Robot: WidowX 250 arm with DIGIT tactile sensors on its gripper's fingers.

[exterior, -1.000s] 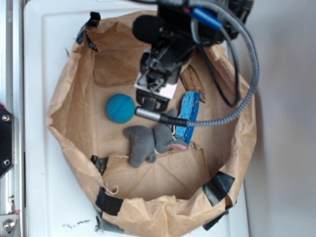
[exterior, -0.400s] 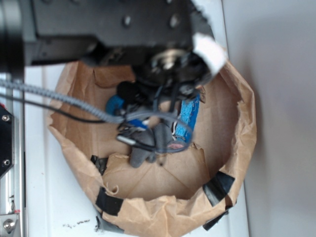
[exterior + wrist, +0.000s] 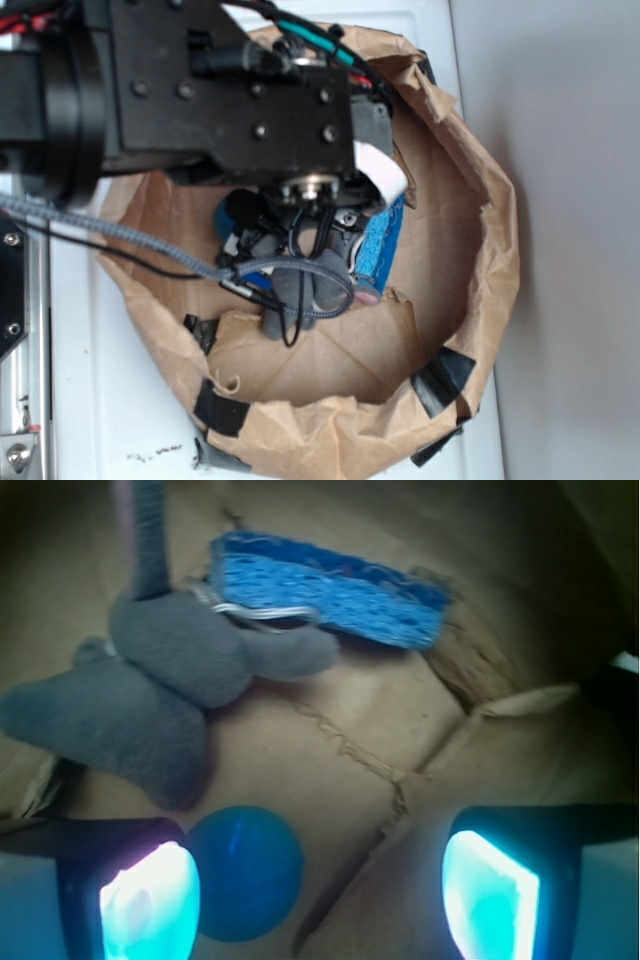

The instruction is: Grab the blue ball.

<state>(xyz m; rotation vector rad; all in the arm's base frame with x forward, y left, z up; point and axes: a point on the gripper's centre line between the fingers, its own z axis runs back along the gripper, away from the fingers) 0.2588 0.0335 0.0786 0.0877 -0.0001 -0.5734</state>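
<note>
In the wrist view the blue ball (image 3: 245, 873) rests on the brown paper floor between my fingers, close beside the left pad (image 3: 150, 905) and well apart from the right pad (image 3: 490, 895). My gripper (image 3: 320, 900) is open around it and grips nothing. Just beyond the ball lies the grey plush animal (image 3: 150, 690), and past that the flat blue sponge (image 3: 330, 585). From the exterior view the black arm (image 3: 230, 100) hangs over the bowl and hides the gripper. Only a sliver of the blue ball (image 3: 226, 214) shows beside it.
Everything lies in a bowl lined with crumpled brown paper (image 3: 470, 250), its walls rising all round and taped with black patches. The plush (image 3: 300, 292) and sponge (image 3: 378, 240) sit right of the ball. The bowl stands on a white tray (image 3: 90, 400); a cable (image 3: 120, 245) trails left.
The arm has swung from the bowl's far side over its left half and come down, covering the ball that was in plain sight. Ball, plush and sponge have stayed put.
</note>
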